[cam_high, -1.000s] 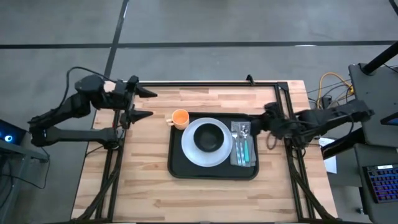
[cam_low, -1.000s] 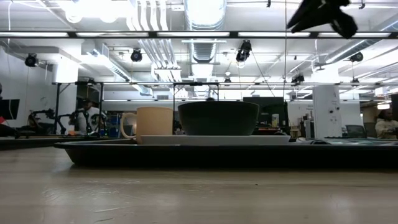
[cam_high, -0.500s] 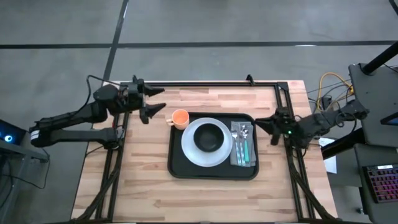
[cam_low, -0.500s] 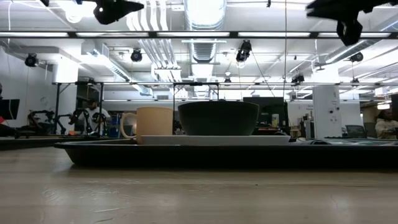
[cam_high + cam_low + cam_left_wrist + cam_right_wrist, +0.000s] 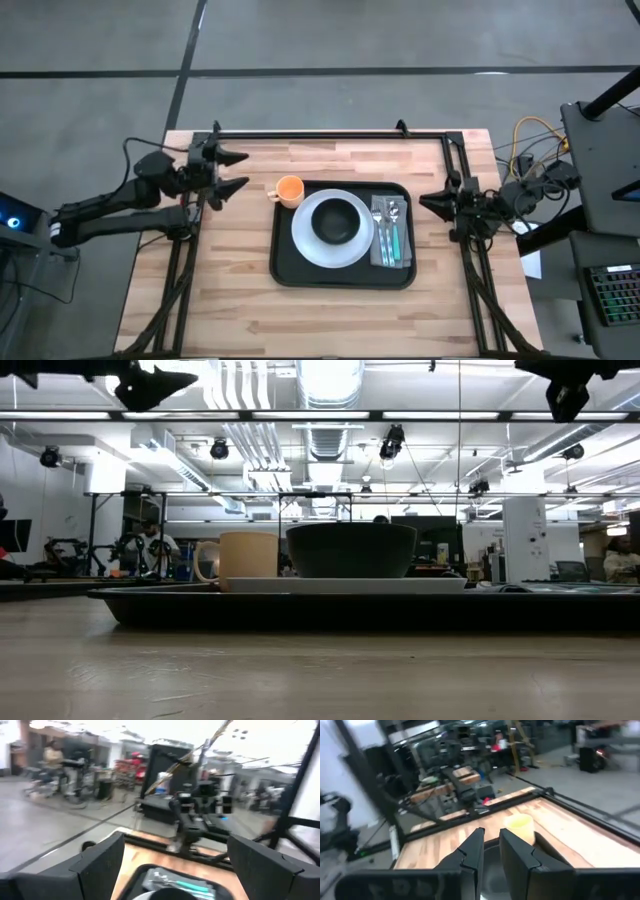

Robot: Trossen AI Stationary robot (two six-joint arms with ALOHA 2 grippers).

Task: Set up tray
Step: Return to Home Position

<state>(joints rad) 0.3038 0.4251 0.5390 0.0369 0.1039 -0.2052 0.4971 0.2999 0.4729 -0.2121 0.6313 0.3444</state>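
The black tray (image 5: 345, 272) lies at the middle of the wooden table (image 5: 240, 310), carrying a white plate (image 5: 310, 250) with a dark bowl (image 5: 335, 221), cutlery on a grey napkin (image 5: 391, 240) and an orange cup (image 5: 288, 189). Left of the tray, the left gripper (image 5: 232, 170) has fingers spread. Right of it, the right gripper (image 5: 430, 203) has fingers nearly together, holding nothing.

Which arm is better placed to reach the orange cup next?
Left, probably. The left gripper is open beside the small orange cup at the large black rectangular tray's left corner; the right gripper sits across the tray.
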